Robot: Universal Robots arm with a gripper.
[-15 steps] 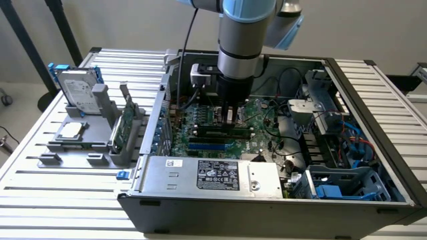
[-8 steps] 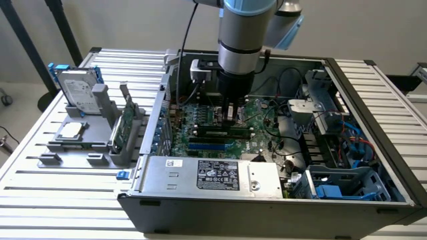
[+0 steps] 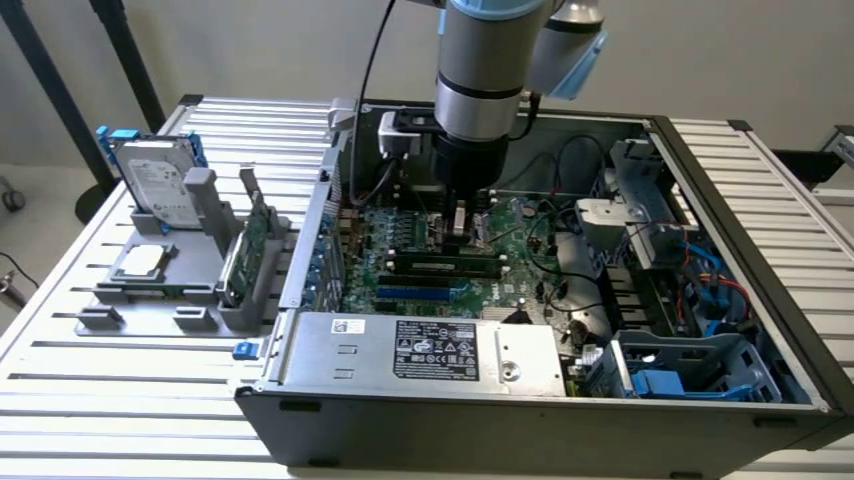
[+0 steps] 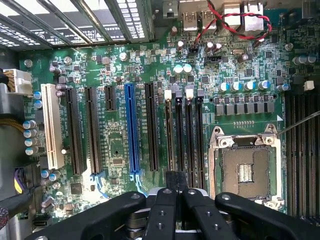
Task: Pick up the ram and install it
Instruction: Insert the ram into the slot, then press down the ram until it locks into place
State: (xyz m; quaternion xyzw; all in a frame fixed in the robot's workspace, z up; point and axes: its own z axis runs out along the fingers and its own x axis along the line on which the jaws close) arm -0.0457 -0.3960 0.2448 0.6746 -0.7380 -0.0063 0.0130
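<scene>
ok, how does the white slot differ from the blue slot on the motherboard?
Colour: the white slot is white plastic, the blue slot blue. Width: the white slot is broader, the blue slot slimmer. Position: the blue slot lies nearer the CPU socket, the white slot toward the board's edge. Shared: both empty, running parallel.

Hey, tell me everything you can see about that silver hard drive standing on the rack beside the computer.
The hard drive is a flat silver metal box with a white label on its facing side and a blue frame along its edges. It stands on edge, leaning slightly back, slotted into a grey holder on the slatted metal table, to the exterior view's left of the open computer case. Only the holder touches it.
</scene>
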